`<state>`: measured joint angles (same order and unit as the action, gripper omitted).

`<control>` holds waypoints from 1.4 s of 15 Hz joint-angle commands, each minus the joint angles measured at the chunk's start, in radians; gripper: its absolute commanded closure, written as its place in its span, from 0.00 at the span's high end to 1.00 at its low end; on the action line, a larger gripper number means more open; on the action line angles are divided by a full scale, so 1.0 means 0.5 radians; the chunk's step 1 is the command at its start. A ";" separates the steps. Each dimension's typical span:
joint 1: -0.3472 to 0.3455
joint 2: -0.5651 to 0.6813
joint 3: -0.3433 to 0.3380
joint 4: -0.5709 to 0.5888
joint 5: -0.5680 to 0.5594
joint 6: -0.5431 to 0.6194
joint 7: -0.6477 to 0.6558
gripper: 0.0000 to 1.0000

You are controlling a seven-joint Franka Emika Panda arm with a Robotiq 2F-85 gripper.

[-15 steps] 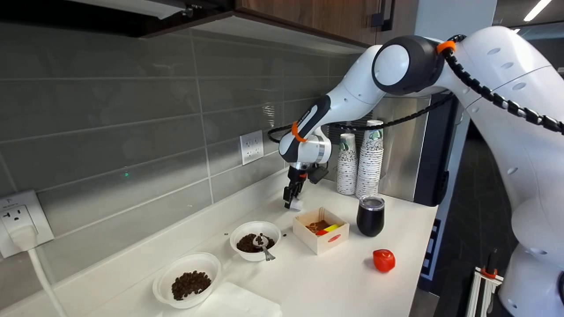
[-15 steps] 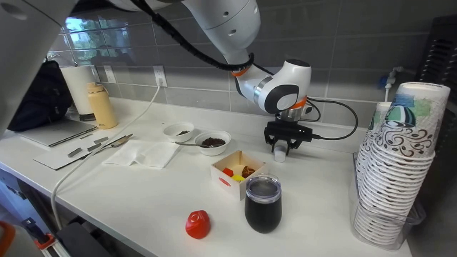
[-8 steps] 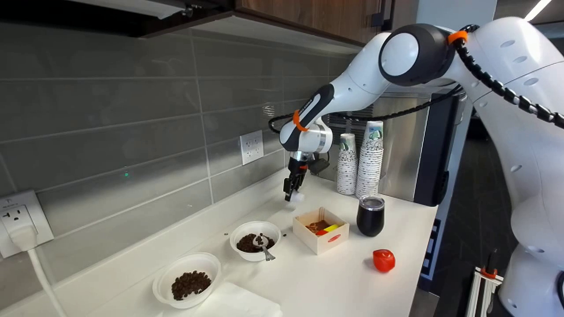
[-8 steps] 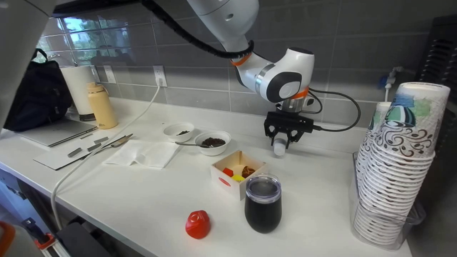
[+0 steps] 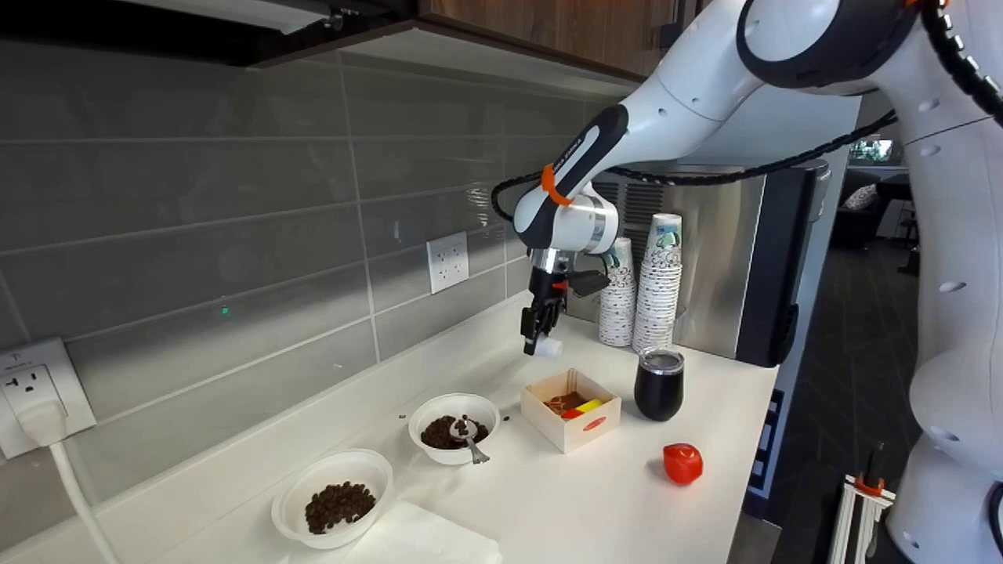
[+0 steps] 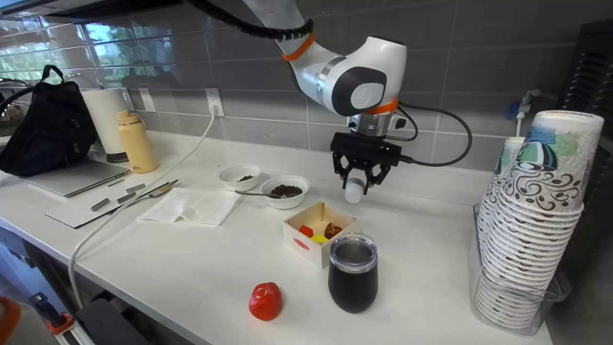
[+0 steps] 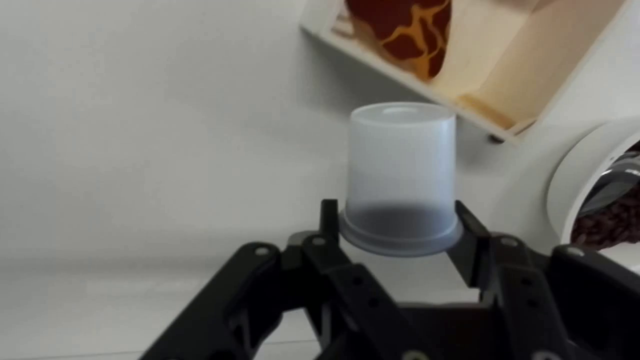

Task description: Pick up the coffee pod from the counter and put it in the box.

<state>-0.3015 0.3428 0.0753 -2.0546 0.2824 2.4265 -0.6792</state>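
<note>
My gripper (image 6: 356,186) is shut on the coffee pod (image 6: 354,191), a pale translucent cup-shaped capsule. It holds the pod by its rimmed end, above the counter, near the backsplash. In the wrist view the pod (image 7: 401,160) sits between both fingertips, its narrower end pointing up the picture, away from the gripper. The box (image 6: 299,242) is a small pale square tray with low walls and red, yellow and brown bits inside. In an exterior view the box (image 5: 547,421) stands below the gripper (image 5: 537,343). In the wrist view the box (image 7: 545,55) is just beyond the pod's end.
A black tumbler (image 6: 353,282) stands close beside the box. Two white bowls of dark bits (image 5: 453,454) (image 5: 309,529) are on the counter, one with a spoon. A red object (image 5: 682,464) lies nearer the front edge. Stacked paper cups (image 6: 527,239) and the tiled wall (image 5: 423,188) border the area.
The gripper has risen from the counter with the pod and moved sideways toward the box. The pod has tilted from roughly upright to slanting outward. The box and other objects have not moved.
</note>
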 commanded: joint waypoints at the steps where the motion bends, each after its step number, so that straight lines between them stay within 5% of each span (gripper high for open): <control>1: 0.041 -0.360 -0.028 -0.439 0.102 -0.001 -0.007 0.29; 6: 0.143 -0.582 -0.090 -0.786 0.139 0.058 -0.010 0.29; 15: 0.268 -0.561 -0.118 -0.896 0.483 0.363 -0.196 0.29; 16: 0.273 -0.564 -0.116 -0.907 0.520 0.386 -0.229 0.79; 21: 0.283 -0.618 -0.124 -0.953 0.664 0.390 -0.350 1.00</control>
<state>-0.1757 0.0801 0.0291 -2.4942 0.5582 2.6078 -0.8016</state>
